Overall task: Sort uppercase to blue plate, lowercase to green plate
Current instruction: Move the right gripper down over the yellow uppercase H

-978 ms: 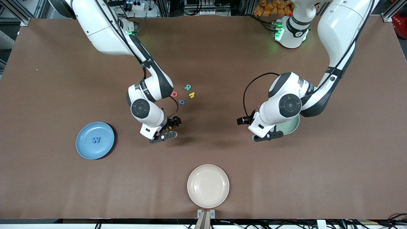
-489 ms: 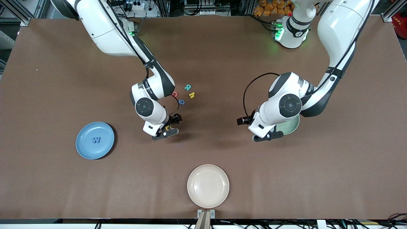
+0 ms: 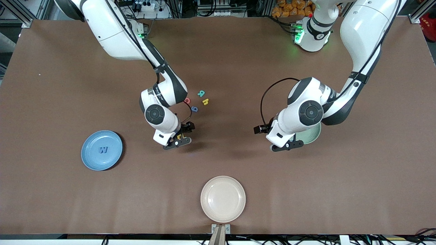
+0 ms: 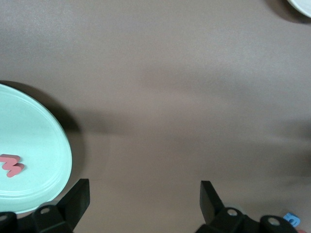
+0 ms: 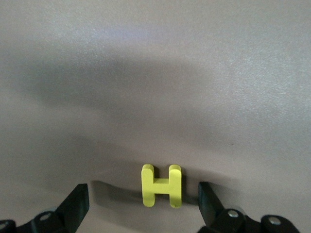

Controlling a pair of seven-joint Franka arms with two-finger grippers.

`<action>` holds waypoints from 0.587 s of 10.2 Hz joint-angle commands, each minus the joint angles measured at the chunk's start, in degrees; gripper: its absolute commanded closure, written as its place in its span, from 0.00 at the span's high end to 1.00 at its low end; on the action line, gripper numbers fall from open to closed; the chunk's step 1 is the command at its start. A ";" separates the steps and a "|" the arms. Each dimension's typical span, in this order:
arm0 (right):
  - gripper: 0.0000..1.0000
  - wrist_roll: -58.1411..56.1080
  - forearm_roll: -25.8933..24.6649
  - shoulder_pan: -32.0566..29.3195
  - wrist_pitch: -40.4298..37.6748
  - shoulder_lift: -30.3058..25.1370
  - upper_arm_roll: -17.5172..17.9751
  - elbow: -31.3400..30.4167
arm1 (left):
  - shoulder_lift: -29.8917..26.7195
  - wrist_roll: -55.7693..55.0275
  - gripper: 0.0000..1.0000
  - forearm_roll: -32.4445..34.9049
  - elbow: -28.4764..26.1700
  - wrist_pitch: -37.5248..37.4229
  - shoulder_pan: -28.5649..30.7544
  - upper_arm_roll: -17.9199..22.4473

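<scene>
Blue plate [image 3: 101, 150] sits at the right arm's end of the worktop [image 3: 61, 85], with the blue capital M [image 3: 103, 149] already on it, reading as a W from this side. That's one capital sorted.

Right hand [image 3: 177, 140] is low over bare worktop between the blue plate and the letter cluster. Its fingers are spread apart, nothing gripped. Right wrist view shows the yellow capital H [image 5: 162, 186] lying flat between the fingertips [image 5: 77, 204], not touched. My read: it's lined up to straddle the H for a pinch, since capitals belong on the blue plate.

Four letters wait loose in a cluster farther from the front camera than the right hand: a red one [image 3: 187, 100], partly hidden by the arm, a blue one [image 3: 194, 109], a teal one [image 3: 201, 93] and a small yellow one [image 3: 205, 101]. Too small to read with confidence.

Cream plate [image 3: 222, 198] is nearest the front camera, not part of the sort.

Left hand [image 3: 286, 145] waits over the worktop just beside the green plate [image 3: 314, 135], fingers apart and empty. Left wrist view shows a red w [image 4: 11, 165] resting on that plate, so one lowercase is done. Parked there, it's probably keeping out of the right arm's way.
</scene>
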 commanded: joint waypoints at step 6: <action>1.00 4.76 -6.75 1.14 -0.21 -2.10 -1.60 -1.24 | 0.38 -0.23 1.00 -0.60 0.70 0.32 -0.17 0.13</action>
